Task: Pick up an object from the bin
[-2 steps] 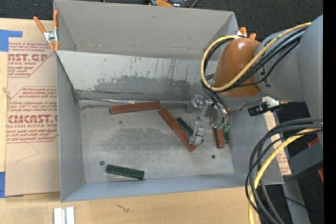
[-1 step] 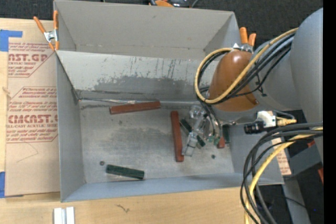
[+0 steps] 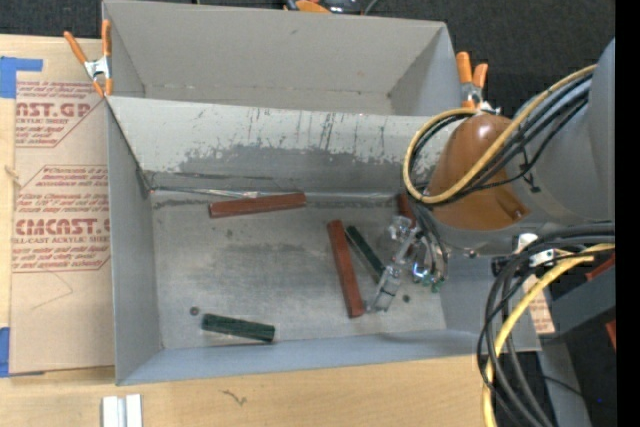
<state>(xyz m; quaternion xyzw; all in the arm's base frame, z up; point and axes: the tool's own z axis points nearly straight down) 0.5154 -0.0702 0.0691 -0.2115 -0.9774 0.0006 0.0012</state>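
Claw (image 3: 392, 287) hangs low in the bin (image 3: 130, 245), a red-brown bar (image 3: 346, 268) just beside it; its opening cannot be told.

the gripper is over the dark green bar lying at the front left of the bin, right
Not quite. In the camera view the gripper is at the right side of the bin, by the lower end of the slanted red-brown bar. The dark green bar does lie at the front left, but well apart from the gripper, with nothing over it.

Back stick (image 3: 257, 206) lies behind front bar (image 3: 238, 327), gripper (image 3: 386, 297) right of both.
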